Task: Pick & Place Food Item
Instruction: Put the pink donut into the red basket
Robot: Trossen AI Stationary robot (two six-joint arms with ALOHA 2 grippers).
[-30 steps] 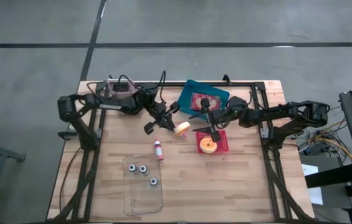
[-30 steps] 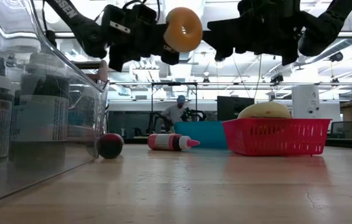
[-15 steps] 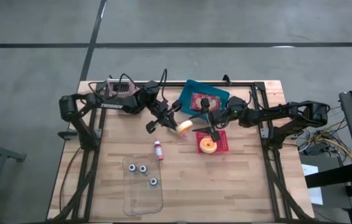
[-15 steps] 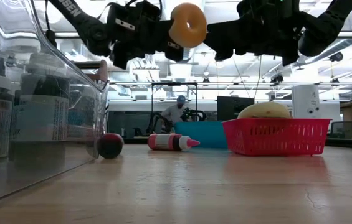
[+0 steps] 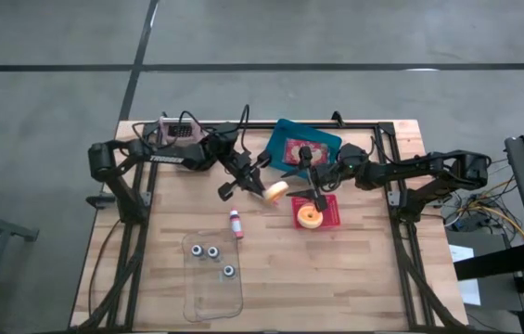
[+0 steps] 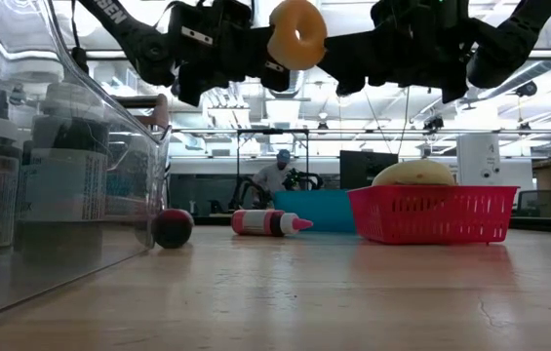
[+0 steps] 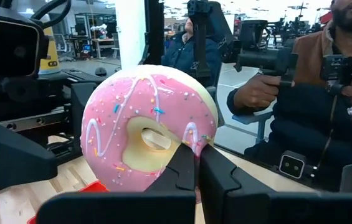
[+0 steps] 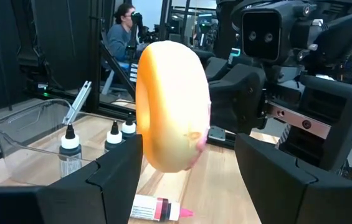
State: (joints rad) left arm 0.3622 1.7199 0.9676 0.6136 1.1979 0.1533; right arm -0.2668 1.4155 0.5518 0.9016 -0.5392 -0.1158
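While our left gripper (image 5: 263, 185) pinched the pink-frosted donut (image 5: 275, 190) near the centre of the high view, above the table (image 5: 364, 278), our right gripper (image 5: 310, 186) hung with its fingers partly open just right of it, over the red basket (image 5: 331, 215).

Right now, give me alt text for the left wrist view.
The left gripper is shut on a pink-frosted sprinkled donut, held up close to the camera and filling the middle of the view. Behind it, a seated person holds a handheld device beyond the wooden table.
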